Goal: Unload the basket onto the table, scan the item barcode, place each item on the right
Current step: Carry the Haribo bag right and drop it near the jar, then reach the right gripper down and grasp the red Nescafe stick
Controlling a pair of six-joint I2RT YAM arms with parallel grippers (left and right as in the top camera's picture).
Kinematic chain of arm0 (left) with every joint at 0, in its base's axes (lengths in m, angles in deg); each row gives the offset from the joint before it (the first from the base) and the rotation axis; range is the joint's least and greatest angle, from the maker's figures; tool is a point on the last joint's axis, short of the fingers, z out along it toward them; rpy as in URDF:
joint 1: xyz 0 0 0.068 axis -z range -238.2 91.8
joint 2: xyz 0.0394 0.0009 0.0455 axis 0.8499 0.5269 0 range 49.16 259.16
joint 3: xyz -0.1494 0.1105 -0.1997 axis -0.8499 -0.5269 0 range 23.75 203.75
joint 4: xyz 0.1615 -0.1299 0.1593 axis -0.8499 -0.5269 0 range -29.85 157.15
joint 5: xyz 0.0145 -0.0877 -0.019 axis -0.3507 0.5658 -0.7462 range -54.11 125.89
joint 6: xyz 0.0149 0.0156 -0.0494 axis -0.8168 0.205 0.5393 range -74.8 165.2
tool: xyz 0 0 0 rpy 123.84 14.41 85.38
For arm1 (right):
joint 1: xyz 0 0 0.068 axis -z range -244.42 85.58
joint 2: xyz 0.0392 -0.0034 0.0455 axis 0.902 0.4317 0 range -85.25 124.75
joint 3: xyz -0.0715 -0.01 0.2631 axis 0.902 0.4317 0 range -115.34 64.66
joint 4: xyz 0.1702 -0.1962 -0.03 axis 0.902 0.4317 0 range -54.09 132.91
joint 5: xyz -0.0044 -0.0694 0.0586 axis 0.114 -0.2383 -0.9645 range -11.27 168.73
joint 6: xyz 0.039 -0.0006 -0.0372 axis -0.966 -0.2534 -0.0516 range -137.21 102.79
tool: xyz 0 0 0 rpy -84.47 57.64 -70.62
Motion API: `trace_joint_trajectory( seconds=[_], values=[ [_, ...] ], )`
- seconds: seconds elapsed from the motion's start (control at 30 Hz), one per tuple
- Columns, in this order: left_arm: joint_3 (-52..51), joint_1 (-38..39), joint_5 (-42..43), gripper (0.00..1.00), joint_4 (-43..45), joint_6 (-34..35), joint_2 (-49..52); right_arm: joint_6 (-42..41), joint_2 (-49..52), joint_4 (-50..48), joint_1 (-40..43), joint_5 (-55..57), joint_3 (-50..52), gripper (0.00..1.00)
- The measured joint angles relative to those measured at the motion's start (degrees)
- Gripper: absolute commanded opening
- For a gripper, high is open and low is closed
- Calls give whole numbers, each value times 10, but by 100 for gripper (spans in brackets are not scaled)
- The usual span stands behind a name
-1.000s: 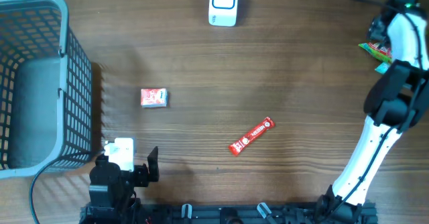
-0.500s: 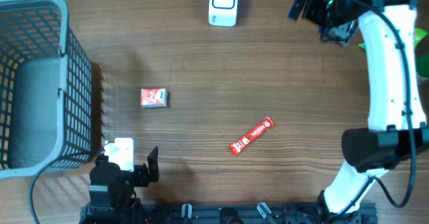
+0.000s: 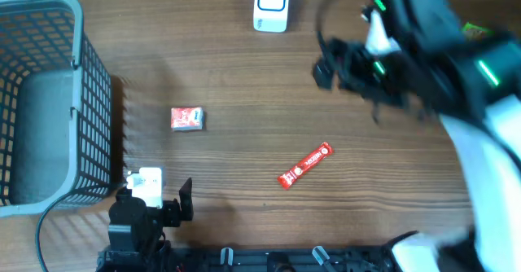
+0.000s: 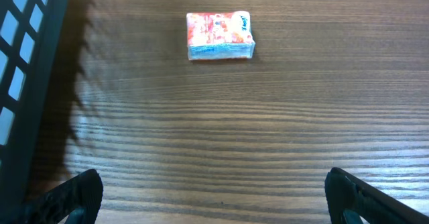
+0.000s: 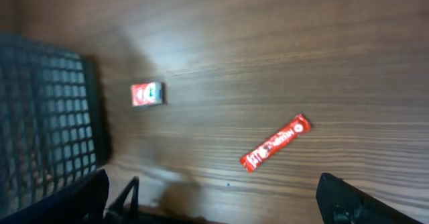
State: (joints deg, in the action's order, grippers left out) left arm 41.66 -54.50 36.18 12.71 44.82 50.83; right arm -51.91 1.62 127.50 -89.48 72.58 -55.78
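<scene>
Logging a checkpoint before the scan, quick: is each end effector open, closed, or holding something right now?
Left end effector: open, holding nothing.
Right end effector: open, holding nothing.

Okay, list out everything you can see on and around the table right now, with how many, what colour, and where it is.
Wooden table: one, brown, under everything.
Plastic mesh basket: one, grey, left edge.
Boxy barcode scanner: one, white, top centre.
Small rectangular packet: one, red and white, left of centre, near the basket.
Long thin stick packet: one, red, centre, lying diagonally.
Wrapper sliver: one, green, top right, mostly hidden behind the right arm.
Left gripper: one, black, open, bottom left, holding nothing.
Right gripper: one, black, open, upper right, blurred overhead, holding nothing.
</scene>
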Motion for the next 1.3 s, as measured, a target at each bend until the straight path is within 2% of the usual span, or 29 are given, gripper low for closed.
trace_joint_trajectory(
  seconds=[0.1,0.17,0.2,0.3,0.37,0.5,0.67,0.97,1.13,1.2,1.27,1.3],
  values=[
    [0,0,0,100,0,0,0,-52,-140,-6,-11,96,111,100],
    [0,0,0,100,0,0,0,-78,-182,-71,-10,136,216,100],
    [0,0,0,100,1,0,0,-85,-188,-134,-10,139,277,100],
    [0,0,0,100,0,0,0,-98,-141,-304,-10,101,454,95],
    [0,0,0,100,0,0,0,-140,-66,-352,-10,59,534,81],
    [0,0,0,100,0,0,0,-236,44,-352,-10,-7,563,79],
    [0,0,0,100,0,0,0,-287,116,-366,-10,-49,563,79],
    [0,0,0,100,0,0,0,-318,146,-418,-10,-61,594,75],
    [0,0,0,100,0,0,0,-335,146,-465,-22,-77,653,74],
    [0,0,0,100,0,0,0,-347,145,-478,-30,-88,658,69],
    [0,0,0,100,0,0,0,-362,142,-492,-37,-95,662,54],
    [0,0,0,100,0,0,0,-371,140,-498,-41,-95,665,43]
  ],
)
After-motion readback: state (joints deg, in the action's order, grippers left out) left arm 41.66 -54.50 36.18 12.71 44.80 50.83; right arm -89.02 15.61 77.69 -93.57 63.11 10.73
